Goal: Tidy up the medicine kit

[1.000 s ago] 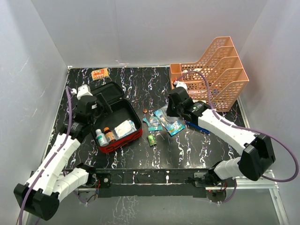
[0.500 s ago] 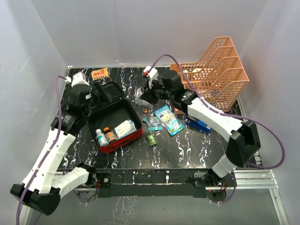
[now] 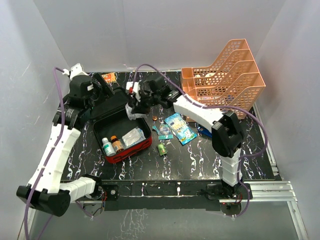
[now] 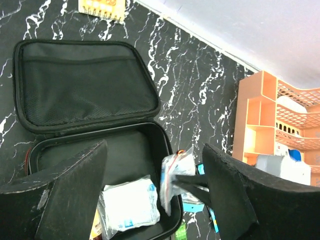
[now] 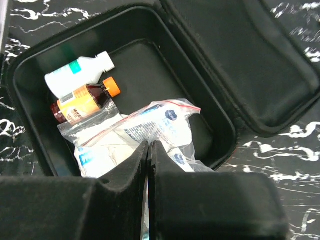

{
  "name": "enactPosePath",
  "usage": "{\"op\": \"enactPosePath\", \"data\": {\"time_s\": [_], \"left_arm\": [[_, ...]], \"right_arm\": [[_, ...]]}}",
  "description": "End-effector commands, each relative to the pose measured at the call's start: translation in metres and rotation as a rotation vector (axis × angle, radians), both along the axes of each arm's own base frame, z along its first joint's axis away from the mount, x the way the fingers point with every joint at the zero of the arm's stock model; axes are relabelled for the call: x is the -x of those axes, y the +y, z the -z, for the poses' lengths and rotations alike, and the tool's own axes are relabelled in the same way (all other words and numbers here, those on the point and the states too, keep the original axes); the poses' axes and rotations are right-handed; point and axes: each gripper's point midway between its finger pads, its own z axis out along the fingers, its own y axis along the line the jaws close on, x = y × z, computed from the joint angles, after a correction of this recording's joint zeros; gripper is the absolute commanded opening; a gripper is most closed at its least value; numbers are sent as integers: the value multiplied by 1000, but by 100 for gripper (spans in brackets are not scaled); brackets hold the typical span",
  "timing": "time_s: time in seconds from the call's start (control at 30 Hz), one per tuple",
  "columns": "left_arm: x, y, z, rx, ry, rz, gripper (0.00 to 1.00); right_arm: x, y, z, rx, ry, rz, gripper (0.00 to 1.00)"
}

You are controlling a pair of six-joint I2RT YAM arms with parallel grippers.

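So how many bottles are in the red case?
2: a white bottle and a brown bottle, side by side in the near left corner of the medicine kit. The plastic bag might hide more.

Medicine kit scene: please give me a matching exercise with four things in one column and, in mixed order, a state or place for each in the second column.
1. right hand
2. left hand
3. amber bottle
4. orange tiered tray

a. far right corner of the table
b. lying in the medicine kit
c. open, empty
d. shut on a clear zip bag

Pairs: 1-d, 2-c, 3-b, 4-a.
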Motion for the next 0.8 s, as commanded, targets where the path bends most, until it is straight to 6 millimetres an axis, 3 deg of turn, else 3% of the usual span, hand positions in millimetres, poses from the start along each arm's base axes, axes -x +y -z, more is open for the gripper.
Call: {"op": "enactPosePath", "data": {"time_s": [0.0, 0.17, 0.33, 0.5, 0.77], "left_arm": [[-11, 13, 24, 74, 76, -4, 75], [-6, 19, 58, 82, 148, -8, 75], [7, 28, 83, 55, 222, -47, 75], [14, 33, 102, 49, 275, -70, 75], [27, 49, 129, 27, 353, -142, 75]], "right_arm": [[6, 37, 3, -9, -23, 122, 0], [35, 51, 24, -13, -3, 140, 0], [28, 42, 49, 95, -73, 127, 0], [45, 35, 70, 220, -51, -17, 0], [68, 33, 82, 244, 52, -110, 1]]}}
